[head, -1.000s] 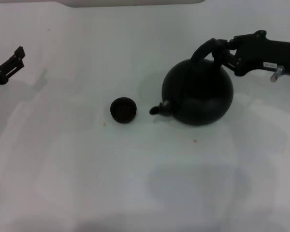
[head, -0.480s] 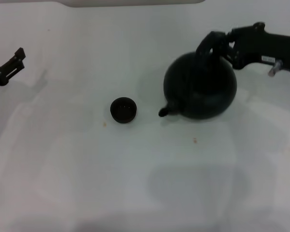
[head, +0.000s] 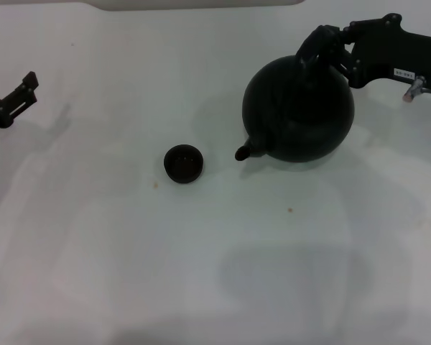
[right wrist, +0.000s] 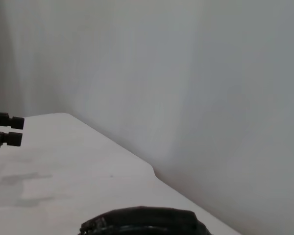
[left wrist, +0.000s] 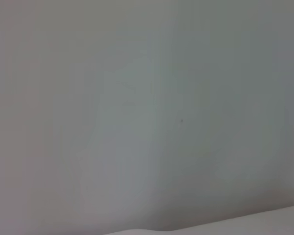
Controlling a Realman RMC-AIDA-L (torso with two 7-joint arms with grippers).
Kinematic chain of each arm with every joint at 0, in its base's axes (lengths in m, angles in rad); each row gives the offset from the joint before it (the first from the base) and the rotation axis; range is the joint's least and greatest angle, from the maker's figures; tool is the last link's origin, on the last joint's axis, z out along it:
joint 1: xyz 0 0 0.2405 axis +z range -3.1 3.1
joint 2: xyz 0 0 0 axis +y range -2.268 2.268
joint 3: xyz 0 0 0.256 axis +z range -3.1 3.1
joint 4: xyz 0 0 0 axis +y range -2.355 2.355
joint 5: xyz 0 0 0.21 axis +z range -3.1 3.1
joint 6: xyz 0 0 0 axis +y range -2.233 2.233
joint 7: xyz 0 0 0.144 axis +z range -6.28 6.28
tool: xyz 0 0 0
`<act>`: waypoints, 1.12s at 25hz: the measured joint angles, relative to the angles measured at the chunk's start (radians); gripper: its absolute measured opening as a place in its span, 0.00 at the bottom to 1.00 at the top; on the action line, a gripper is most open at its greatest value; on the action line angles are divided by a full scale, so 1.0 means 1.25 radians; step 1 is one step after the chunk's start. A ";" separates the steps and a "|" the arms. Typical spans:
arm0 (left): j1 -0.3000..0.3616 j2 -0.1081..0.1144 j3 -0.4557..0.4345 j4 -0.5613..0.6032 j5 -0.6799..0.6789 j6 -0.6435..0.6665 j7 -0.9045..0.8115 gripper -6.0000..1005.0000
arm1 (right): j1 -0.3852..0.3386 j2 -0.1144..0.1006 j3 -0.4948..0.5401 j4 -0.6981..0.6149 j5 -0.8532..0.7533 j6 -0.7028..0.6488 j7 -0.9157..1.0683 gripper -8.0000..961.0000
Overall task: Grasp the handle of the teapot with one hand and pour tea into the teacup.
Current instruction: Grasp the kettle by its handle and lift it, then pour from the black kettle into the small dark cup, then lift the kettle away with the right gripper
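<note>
The large round black teapot [head: 299,113] hangs lifted above the white table [head: 201,251] at the right, its short spout [head: 244,152] pointing left toward the teacup. My right gripper [head: 329,49] is shut on the arched black handle [head: 314,47] at the pot's top. The ribbed handle [right wrist: 143,221] also shows in the right wrist view. The small round black teacup [head: 183,163] stands on the table, left of the spout and apart from it. My left gripper [head: 18,92] is open and empty at the far left edge; it also shows in the right wrist view [right wrist: 10,130].
The teapot's shadow [head: 287,277] lies on the table in front of it. A shallow cut-out [head: 201,3] runs along the table's far side. Small brown specks [head: 289,210] dot the surface.
My right gripper has lifted the teapot up and slightly back; the spout has risen off the table level. The teacup and the left arm have not moved.
</note>
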 joint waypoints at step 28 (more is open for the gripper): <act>0.000 0.001 0.000 0.000 0.001 0.001 0.001 0.88 | -0.153 0.005 -0.304 -0.270 0.027 0.417 -0.123 0.13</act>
